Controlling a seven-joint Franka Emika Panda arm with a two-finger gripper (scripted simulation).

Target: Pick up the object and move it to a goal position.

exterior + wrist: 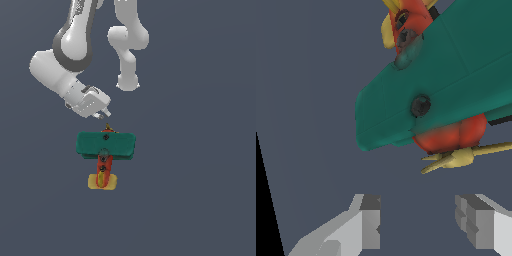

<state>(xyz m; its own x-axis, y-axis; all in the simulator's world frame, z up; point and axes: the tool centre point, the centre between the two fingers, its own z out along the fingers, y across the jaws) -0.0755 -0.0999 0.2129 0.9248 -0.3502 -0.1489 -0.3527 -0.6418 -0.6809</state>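
Note:
The object is a toy airplane [105, 145] lying on the dark grey floor: a wide teal-green wing, a red fuselage with dark screws, and a yellow tail toward the near side. In the wrist view the airplane [456, 80] fills the frame's upper part, with its yellow nose propeller and red nose showing. My gripper [105, 115] hovers just beyond the plane's nose end, slightly above it and apart from it. In the wrist view the gripper [418, 225] is open, its two grey fingertips [370, 225] wide apart with only bare floor between them.
The arm's white links [75, 45] rise behind the gripper toward the exterior view's top. A plain dark grey floor [200, 190] spreads all around the airplane. No goal marker shows.

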